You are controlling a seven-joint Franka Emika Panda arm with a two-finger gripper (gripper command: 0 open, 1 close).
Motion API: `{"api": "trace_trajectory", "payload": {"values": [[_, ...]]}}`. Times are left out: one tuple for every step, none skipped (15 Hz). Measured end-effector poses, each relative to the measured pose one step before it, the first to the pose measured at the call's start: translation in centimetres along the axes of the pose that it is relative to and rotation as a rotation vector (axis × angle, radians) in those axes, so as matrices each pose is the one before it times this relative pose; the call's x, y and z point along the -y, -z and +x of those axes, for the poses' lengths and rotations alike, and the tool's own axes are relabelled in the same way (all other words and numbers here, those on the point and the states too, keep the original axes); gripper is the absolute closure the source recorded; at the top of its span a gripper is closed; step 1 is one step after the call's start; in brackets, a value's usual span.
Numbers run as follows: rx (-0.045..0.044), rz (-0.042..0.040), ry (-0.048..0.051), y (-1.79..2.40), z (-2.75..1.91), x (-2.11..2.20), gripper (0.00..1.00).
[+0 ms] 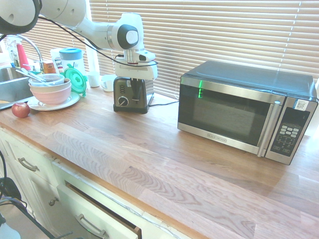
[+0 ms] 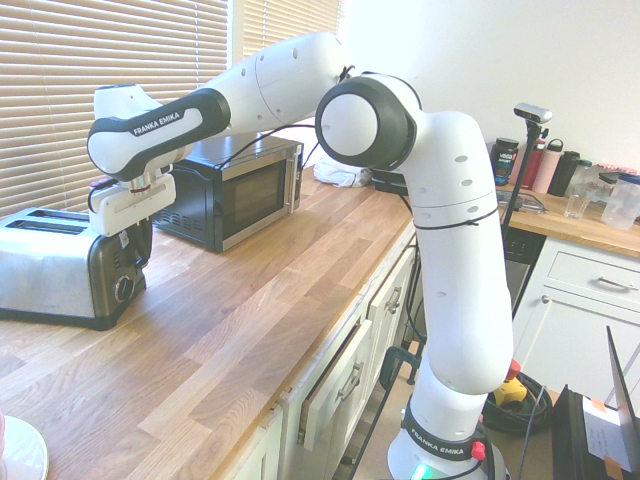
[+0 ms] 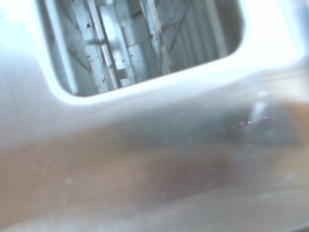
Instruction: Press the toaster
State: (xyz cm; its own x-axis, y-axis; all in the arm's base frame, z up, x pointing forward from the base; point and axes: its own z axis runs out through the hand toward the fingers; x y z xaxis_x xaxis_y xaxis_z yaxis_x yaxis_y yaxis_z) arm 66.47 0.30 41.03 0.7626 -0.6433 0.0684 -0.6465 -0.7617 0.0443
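First exterior view: we see the two-slot toaster around 11 o'clock on the tabletop, left of the microwave. End effector narrow, fingers together, down in front of the control end. To press well, we'd line the fingertips up over the lever, push straight down, avoid sliding sideways.
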Motion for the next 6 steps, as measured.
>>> {"api": "trace_trajectory", "payload": {"values": [[0.00038, 0.00038, 0.0002, -0.002, 0.003, -0.005, 1.0], [0.00027, 0.00043, 0.00016, 0.006, -0.014, 0.015, 1.0], [-0.00004, 0.00012, 0.00057, 0.012, -0.006, 0.004, 1.0], [-0.00001, 0.00001, 0.00096, 0.018, -0.02, 0.017, 1.0], [0.00017, -0.00016, 0.0009, 0.023, -0.02, 0.007, 1.0], [0.0, -0.00001, 0.00054, 0.02, -0.022, 0.016, 1.0]]}}
